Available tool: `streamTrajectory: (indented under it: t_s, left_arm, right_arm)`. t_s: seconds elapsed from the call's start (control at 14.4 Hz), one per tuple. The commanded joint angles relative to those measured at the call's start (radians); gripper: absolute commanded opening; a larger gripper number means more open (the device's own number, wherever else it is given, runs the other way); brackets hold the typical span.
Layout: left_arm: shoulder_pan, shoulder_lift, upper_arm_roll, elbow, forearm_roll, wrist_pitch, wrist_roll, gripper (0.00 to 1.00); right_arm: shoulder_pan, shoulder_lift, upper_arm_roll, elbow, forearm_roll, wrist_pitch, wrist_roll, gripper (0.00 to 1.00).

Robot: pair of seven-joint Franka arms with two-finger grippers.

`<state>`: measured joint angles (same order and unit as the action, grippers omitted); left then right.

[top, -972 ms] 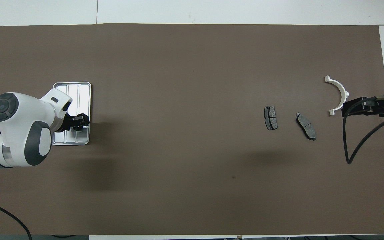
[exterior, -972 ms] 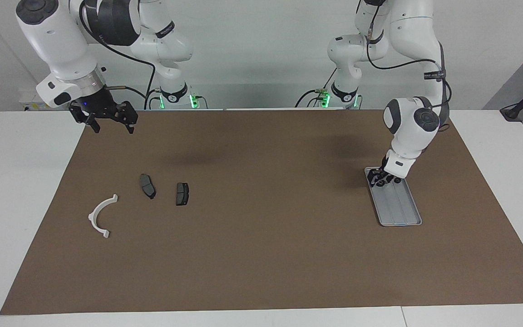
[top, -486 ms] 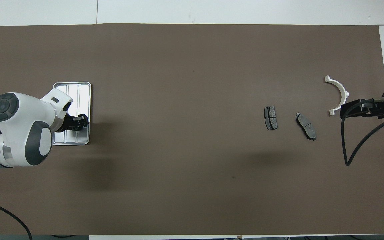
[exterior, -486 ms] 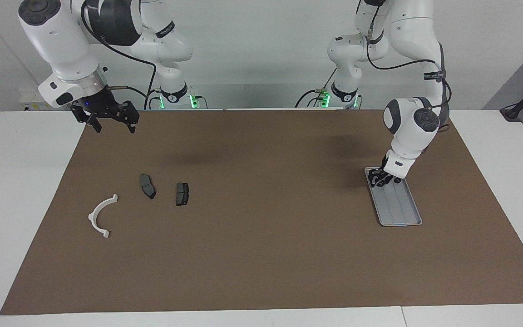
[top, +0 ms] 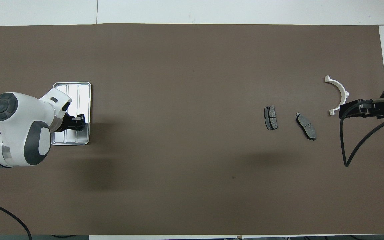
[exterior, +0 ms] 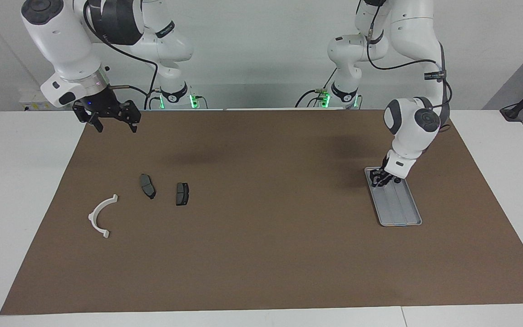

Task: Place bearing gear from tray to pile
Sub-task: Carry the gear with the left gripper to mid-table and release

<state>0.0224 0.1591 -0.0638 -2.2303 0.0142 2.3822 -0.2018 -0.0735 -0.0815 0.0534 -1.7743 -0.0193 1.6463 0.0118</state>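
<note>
Bearing gear (exterior: 382, 180) is seen only as a small dark part in the tray (exterior: 400, 206), at the end nearer to the robots, and it is largely hidden by the left gripper (exterior: 381, 180), which is lowered into the tray around it. The fingers are drawn in close about the part, but whether it is firmly held cannot be told.

The grasp is judged to be the step in hand; nothing has been carried over yet. A straight lift clear of the tray's raised rim is called for next, then a long carry toward the right arm's end of the table.

The pile lies there on the brown mat (exterior: 261, 254): a white bracket (exterior: 101, 216) and two dark pads (exterior: 147, 185), (exterior: 182, 193), well apart from the tray.

The right gripper (exterior: 112, 119) is held open and empty, raised over the mat's right end, where the arm waits.
</note>
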Motion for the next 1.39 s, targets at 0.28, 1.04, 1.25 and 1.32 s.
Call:
streamTrajectory:
  t_s: [0.28,1.04,1.25,1.32]
  left_arm:
    - [-0.073,0.016,-0.002,0.222,-0.014,-0.181,-0.126,0.16]
    - [-0.563,0.171,0.005,0.469,-0.007,-0.239,-0.845,0.16]
    - [-0.645,0.345,0.009,0.661,0.024,-0.230,-0.998,0.16]
    - [-0.645,0.355,0.007,0.666,0.021,-0.218,-0.998,0.16]
  right_arm:
    - [-0.012,-0.024,0.005,-0.025,0.015,0.017,-0.013,1.00]
    - [-0.020,-0.023,0.003,-0.027,0.015,0.018,-0.055,1.00]
    - [-0.023,-0.020,0.003,-0.027,0.016,0.035,-0.059,1.00]
    - [-0.023,-0.020,0.003,-0.027,0.016,0.040,-0.061,1.00]
